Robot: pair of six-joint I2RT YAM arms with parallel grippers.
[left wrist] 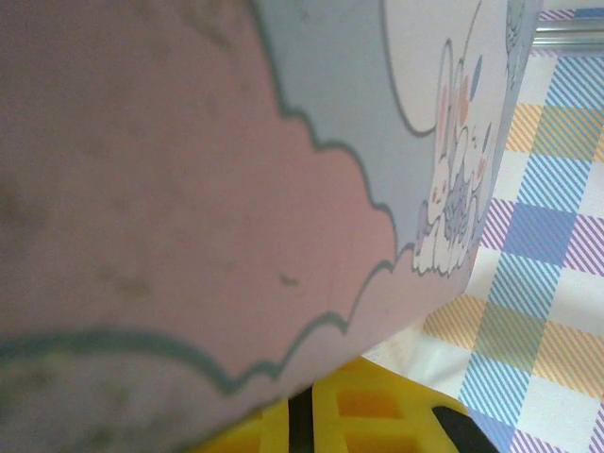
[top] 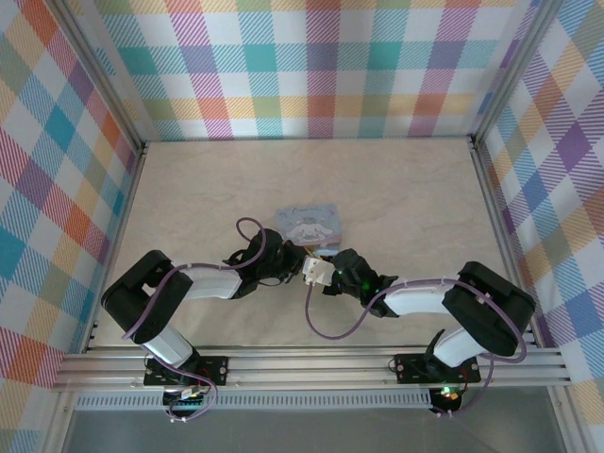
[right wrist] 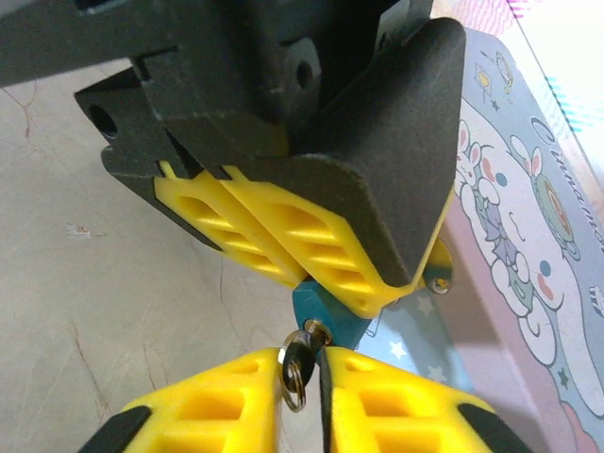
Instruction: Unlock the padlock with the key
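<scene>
The table (top: 406,189) carries the cartoon tin (top: 311,221) about midway between its left and right edges, and both arms meet just on the tin's near side. There the left gripper (right wrist: 330,283) is clamped tight on the small teal padlock (right wrist: 326,316), close beside the tin. The right gripper (right wrist: 304,382) is closing on the key (right wrist: 300,357), whose tip seems seated in the keyhole (its ring dangles free). The turn probably wants a clean wrist roll about the key's own axis, with the left gripper holding firm so the lock body cannot spin with it
</scene>
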